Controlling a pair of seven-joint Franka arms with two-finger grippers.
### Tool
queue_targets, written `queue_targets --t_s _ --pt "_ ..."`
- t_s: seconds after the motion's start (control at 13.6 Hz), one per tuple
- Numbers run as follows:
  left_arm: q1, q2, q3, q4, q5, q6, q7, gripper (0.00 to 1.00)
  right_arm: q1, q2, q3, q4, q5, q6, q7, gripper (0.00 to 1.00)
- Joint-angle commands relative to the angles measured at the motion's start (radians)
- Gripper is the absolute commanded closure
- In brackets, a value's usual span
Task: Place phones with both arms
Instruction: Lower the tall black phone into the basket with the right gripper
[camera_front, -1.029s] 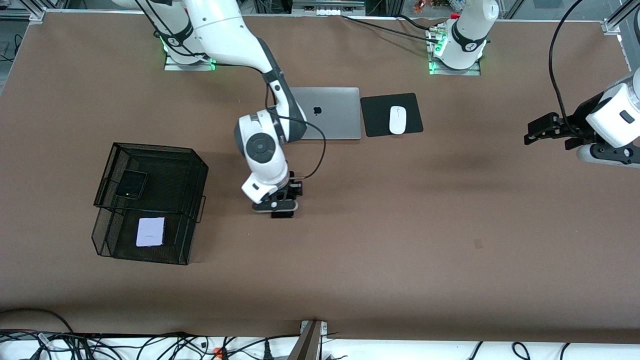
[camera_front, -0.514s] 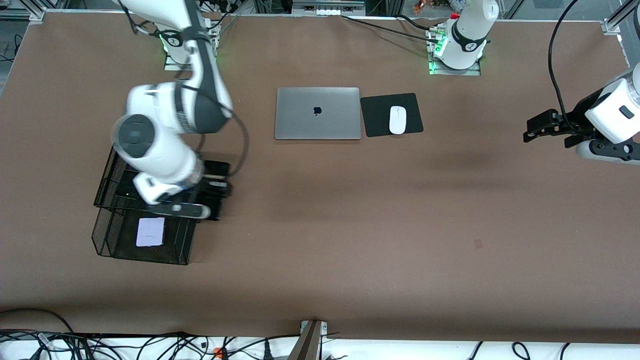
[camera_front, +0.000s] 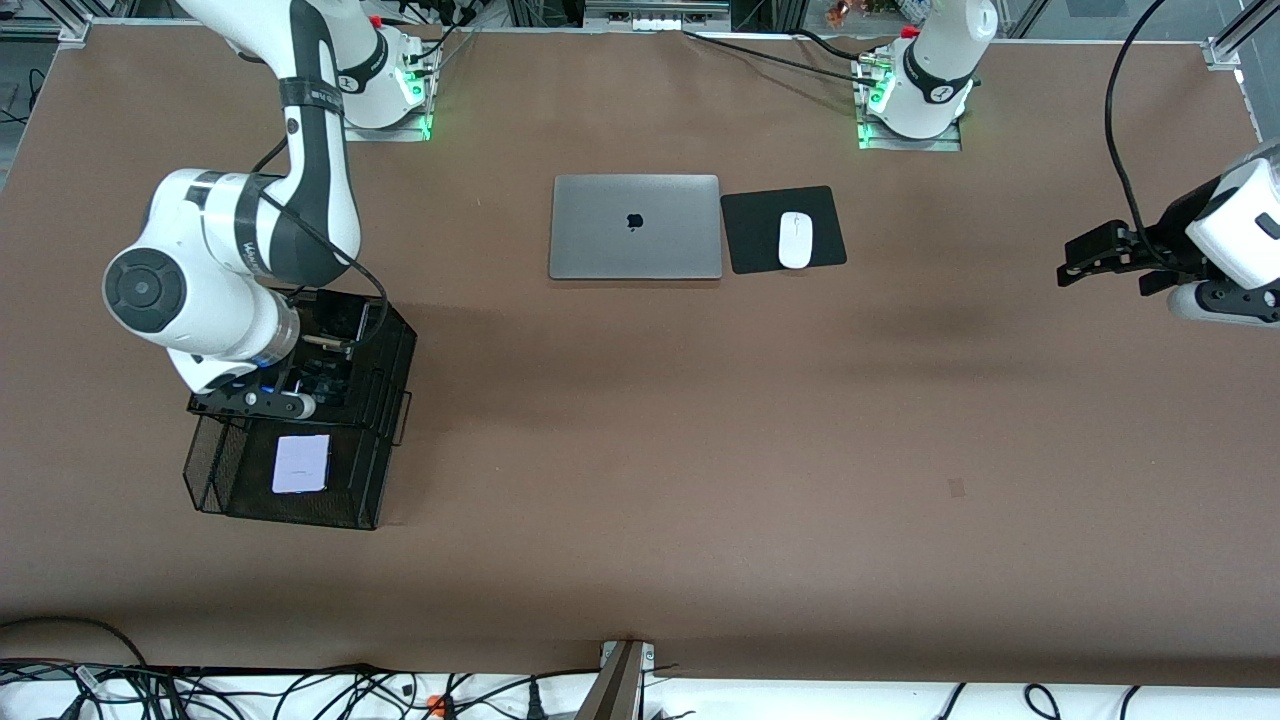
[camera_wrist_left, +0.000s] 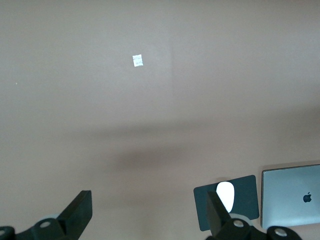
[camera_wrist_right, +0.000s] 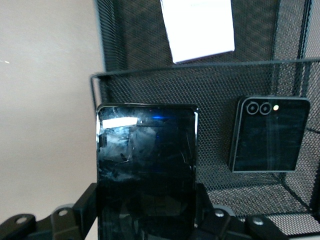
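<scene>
R gripper (camera_front: 318, 378) is hanging over the upper tier of the black mesh tray (camera_front: 385, 470), at the R arm's end of the table, jaws clamped on the long black phone (camera_wrist_right: 146, 170). In the R wrist view that phone is sticking out from between the jaws w/ glare on its glass, over the upper tier's mesh floor. The small black phone (camera_wrist_right: 269, 134) is lying flat on that same upper tier, beside the held one, not touching it; 2 camera lenses showing. The pale phone (camera_front: 301, 463) is lying flat in the lower tier, nearer the front camera.

L gripper (camera_front: 1085, 258) is waiting up over bare table at the L arm's end, jaws spread wide, nothing between them; fingers (camera_wrist_left: 77, 212) are framing empty brown surface.

Closed silver laptop (camera_front: 635, 227) is sitting mid-table near the arm bases, w/ a white mouse (camera_front: 795, 240) on a black mouse pad (camera_front: 750, 235) just beside it, toward the L arm's end.
</scene>
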Motion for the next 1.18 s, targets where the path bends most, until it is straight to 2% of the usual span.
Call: queue_targets --t_s 0.0,0.29,0.59,0.88,0.96,1.03,1.1 --pt "0.001 0.000 -0.006 0.006 0.024 -0.005 -0.009 0.00 0.081 -0.066 -0.045 -0.118 -0.024 0.092 -0.006 1.00" --pt "-0.025 0.002 -0.001 0.008 0.023 -0.005 -0.010 0.00 0.076 -0.062 -0.056 -0.156 -0.023 0.174 -0.055 1.00" --pt "-0.117 -0.001 0.082 0.011 0.023 -0.006 -0.016 0.00 0.076 -0.056 -0.054 -0.172 -0.019 0.213 -0.057 1.00" --pt "-0.107 -0.001 0.075 0.017 0.024 -0.010 -0.016 0.00 0.069 -0.053 -0.054 -0.168 -0.019 0.213 -0.058 1.00" --pt "-0.107 -0.001 0.075 0.012 0.024 -0.010 -0.015 0.00 0.069 -0.045 -0.054 -0.165 -0.018 0.216 -0.057 0.83" --pt "-0.107 -0.001 0.074 0.011 0.024 -0.011 -0.016 0.00 0.067 -0.040 -0.054 -0.162 -0.018 0.234 -0.057 0.52" --pt "-0.107 -0.001 0.074 0.011 0.024 -0.011 -0.015 0.00 0.064 -0.039 -0.053 -0.161 -0.016 0.245 -0.055 0.39"
